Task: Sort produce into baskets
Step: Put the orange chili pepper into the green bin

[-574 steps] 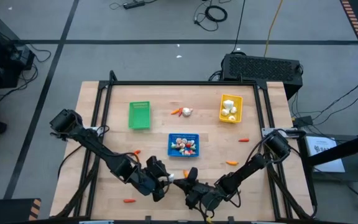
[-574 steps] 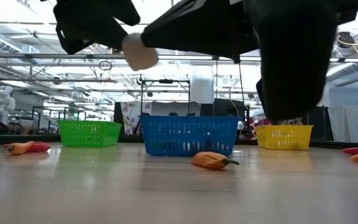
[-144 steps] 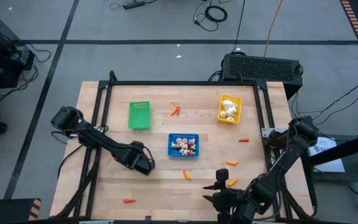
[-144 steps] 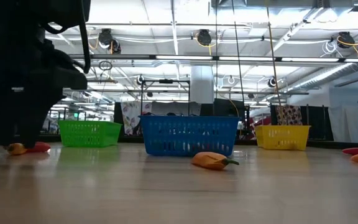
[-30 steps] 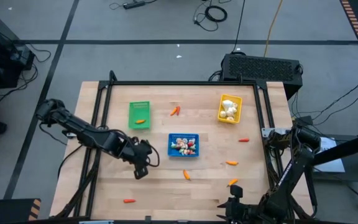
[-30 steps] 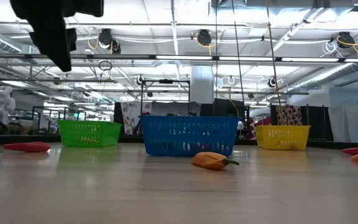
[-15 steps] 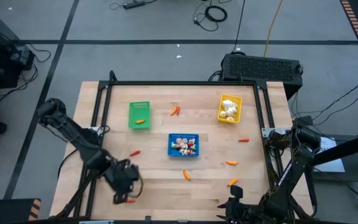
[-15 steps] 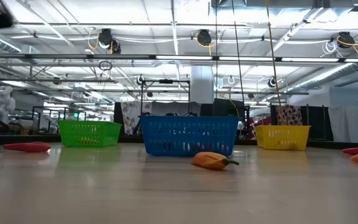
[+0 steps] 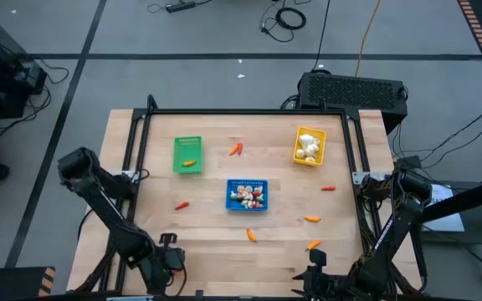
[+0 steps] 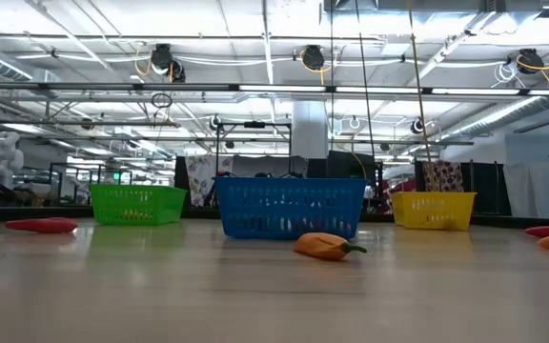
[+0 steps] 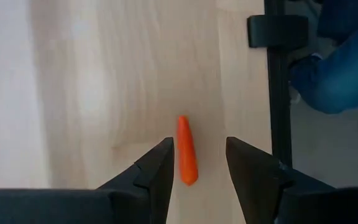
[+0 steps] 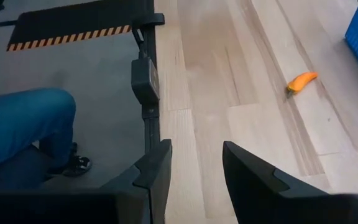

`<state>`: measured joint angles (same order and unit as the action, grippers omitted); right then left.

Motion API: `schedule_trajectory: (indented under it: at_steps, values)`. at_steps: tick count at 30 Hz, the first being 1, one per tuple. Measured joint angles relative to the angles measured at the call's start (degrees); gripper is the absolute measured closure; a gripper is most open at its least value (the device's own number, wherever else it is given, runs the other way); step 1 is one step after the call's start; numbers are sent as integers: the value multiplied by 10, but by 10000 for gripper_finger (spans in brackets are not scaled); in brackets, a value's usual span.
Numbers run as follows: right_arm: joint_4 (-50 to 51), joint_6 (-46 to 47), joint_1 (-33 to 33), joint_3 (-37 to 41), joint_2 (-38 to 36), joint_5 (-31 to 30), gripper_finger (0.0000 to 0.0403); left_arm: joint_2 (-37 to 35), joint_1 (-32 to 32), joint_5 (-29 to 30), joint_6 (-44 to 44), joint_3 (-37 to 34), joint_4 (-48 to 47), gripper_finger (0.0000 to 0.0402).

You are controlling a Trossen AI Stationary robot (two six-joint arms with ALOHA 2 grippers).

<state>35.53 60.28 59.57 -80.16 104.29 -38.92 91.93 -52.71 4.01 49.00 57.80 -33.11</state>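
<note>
My left gripper hangs open over the table's near left corner. In the left wrist view, a slim red pepper lies flat on the wood between and beyond its fingers, untouched. My right gripper waits open at the near edge with nothing between its fingers. The green basket holds one orange piece. In the blue basket are red and white bits, and in the yellow basket white bulbs.
Loose peppers lie on the wood at the far middle, left, centre and right. A black frame rail runs along the near edge. A person's leg in jeans stands beyond it.
My left gripper has swung from beside the blue basket toward the table's near left corner and come down, rolling as it went. It now stands over the pepper there. Its fingers have stayed open.
</note>
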Motion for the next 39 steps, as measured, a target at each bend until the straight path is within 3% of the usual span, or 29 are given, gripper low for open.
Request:
schedule_trajectory:
  at_steps: [9,33,39]
  values:
    - [5,-39,-2,0,0,-1,268,65,0,-11,-1,0,40,249]
    - [7,-69,-18,0,0,0,268,117,-26,9,1,2,43,250]
    - [7,-70,-18,0,0,0,268,118,-26,11,1,2,41,291]
